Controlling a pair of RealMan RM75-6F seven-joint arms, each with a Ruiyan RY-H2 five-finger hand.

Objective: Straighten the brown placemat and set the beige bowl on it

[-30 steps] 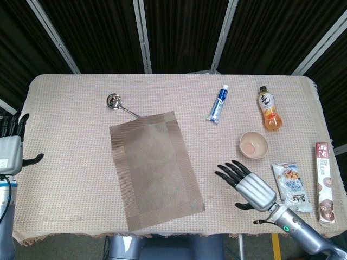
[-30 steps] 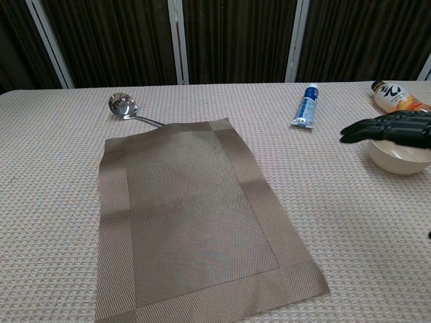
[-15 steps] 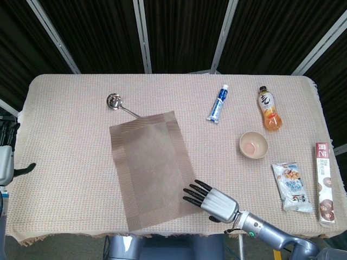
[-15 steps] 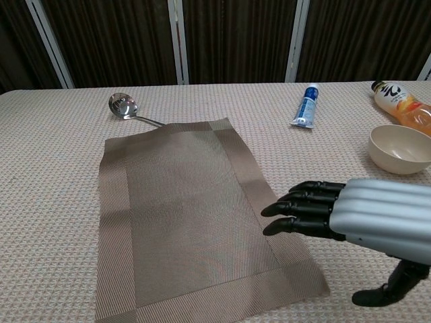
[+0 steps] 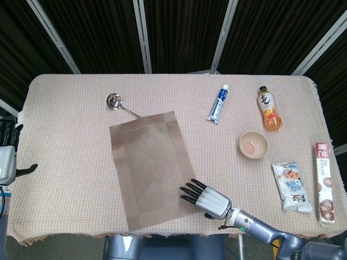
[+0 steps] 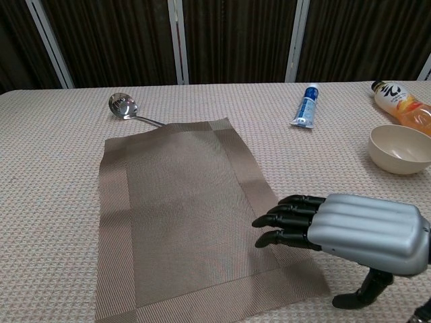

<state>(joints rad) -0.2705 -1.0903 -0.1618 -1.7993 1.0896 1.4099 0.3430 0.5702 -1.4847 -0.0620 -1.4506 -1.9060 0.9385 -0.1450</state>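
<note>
The brown placemat lies askew near the table's front edge; the beige bowl sits apart toward the right edge. The right hand, fingers spread and empty, reaches over the mat's front right corner. Only the head view shows the left hand, empty, beyond the woven tablecloth's left edge. Dark curtains hang behind.

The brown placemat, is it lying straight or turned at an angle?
Turned at an angle: the brown placemat lies flat, its edges slanted against the table edges.
</note>
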